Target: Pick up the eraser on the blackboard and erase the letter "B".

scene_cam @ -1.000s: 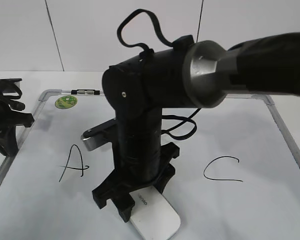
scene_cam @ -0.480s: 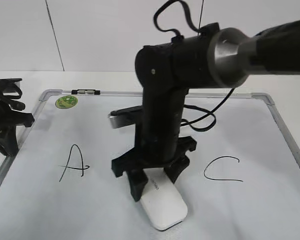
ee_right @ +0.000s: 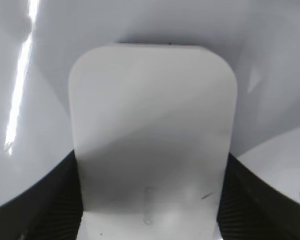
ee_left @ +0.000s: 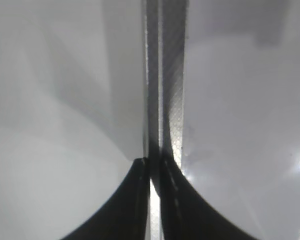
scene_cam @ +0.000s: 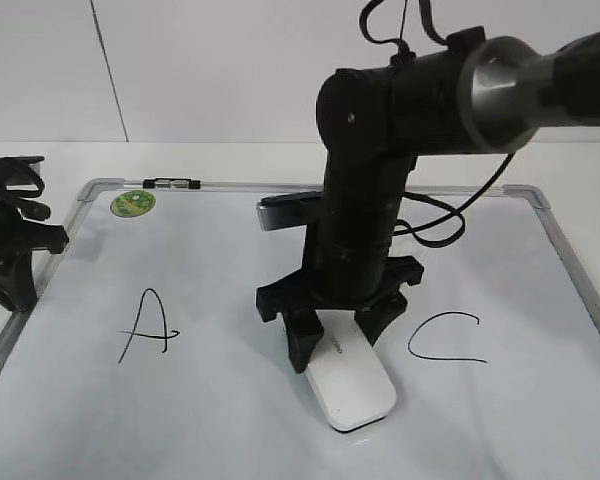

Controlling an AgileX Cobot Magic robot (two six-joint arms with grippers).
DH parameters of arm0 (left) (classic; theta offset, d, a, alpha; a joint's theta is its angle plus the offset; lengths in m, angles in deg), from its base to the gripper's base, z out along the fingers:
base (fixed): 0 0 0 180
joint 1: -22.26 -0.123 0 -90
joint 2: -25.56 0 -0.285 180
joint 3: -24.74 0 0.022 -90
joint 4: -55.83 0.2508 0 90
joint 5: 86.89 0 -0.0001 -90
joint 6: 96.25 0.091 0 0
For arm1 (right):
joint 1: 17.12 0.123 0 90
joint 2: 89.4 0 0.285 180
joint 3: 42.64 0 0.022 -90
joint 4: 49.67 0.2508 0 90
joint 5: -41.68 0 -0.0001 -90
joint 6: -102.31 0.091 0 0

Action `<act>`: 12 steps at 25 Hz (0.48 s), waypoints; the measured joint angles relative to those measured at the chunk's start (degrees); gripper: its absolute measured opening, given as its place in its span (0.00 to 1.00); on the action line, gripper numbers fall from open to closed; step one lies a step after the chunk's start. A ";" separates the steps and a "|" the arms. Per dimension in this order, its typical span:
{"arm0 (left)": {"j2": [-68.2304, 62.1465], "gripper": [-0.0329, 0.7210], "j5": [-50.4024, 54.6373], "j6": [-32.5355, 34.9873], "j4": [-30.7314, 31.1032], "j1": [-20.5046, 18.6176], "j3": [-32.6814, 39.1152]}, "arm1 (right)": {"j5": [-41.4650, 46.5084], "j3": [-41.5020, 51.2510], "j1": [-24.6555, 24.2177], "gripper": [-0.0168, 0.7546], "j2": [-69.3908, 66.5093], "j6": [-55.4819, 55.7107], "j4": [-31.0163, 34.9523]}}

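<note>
The right gripper (scene_cam: 342, 338) was clamped on the eraser (scene_cam: 350, 385), one finger on each long side, the block pressed flat on the blackboard (scene_cam: 230, 400) near the middle of the front edge of the desk. Over the last second the arm had carried the eraser from close to the front edge rightward and a little toward the back, so that it now lay between the "A" and the "C" (scene_cam: 445, 338) — closer to the "C". No marker stroke showed on the board between those two letters, in the place where the letter "B" would stand; most likely the sweep had already wiped it, though the gripper and eraser hid part of that patch, so a remnant could not be ruled out.

In the right wrist view the eraser (ee_right: 152, 135) filled the gap between the dark fingers (ee_right: 37, 200), snugly pinched. The left gripper (scene_cam: 10, 250) sat idle at the left edge of the desk, right at the board's frame — its fingers pressed together on nothing in the left wrist view.
</note>
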 joint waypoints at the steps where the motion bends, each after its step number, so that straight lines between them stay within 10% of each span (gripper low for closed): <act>1: 0.00 0.10 0.04 0.00 0.00 0.00 -0.13 | -0.41 0.38 0.02 0.70 0.71 0.00 -0.13; 12: 0.00 0.10 0.23 0.00 0.10 0.00 -0.15 | 1.12 0.51 -3.91 0.70 11.10 2.37 -0.51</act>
